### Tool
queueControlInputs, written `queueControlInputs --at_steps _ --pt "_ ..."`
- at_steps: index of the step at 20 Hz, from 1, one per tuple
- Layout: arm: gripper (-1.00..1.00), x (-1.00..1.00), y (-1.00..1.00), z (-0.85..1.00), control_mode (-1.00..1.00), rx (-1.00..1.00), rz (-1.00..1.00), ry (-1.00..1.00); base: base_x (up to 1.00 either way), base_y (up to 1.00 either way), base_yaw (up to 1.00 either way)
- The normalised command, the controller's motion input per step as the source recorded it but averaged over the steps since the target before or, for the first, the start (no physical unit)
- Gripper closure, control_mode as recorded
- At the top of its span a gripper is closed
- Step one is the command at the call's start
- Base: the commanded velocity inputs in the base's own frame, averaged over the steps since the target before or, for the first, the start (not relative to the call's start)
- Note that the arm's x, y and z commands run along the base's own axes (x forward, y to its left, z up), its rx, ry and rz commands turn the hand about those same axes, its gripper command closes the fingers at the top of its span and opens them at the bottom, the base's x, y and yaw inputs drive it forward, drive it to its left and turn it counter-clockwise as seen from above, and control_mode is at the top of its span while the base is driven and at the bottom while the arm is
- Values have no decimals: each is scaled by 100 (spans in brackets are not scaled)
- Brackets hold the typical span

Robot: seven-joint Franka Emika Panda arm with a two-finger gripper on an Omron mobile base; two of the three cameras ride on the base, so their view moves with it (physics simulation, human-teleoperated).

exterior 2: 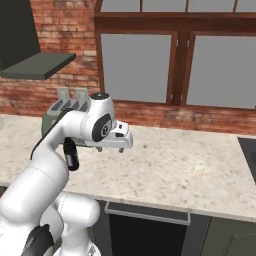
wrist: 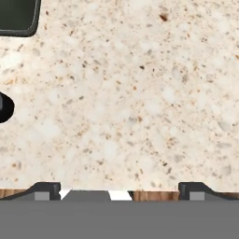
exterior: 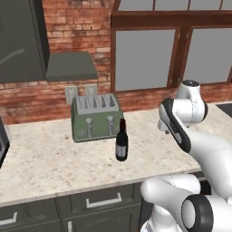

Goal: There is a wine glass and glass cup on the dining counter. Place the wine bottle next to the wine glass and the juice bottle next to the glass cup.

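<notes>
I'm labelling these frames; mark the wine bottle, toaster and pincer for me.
wine bottle (exterior: 121, 146): left base view, on its label.
toaster (exterior: 95, 118): left base view, on its front face.
pincer (wrist: 119, 190): hand view, midway between its fingertips.

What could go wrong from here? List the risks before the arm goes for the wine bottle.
1. The wine bottle is tall and slim; a sideways nudge could topple it.
2. It stands just in front of the toaster, so room behind it looks tight.
3. The open end effector faces bare counter, with the bottle off-centre; closing without realigning could miss.
</notes>
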Motion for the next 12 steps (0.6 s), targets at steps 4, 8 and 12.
queueControlInputs --at_steps 4,8,12 --pt "-100 0 0 0 100 0 0 0 47 6 0" --pt "-100 0 0 0 100 0 0 0 10 1 1" --pt "-100 0 0 0 100 0 0 0 0 0 0"
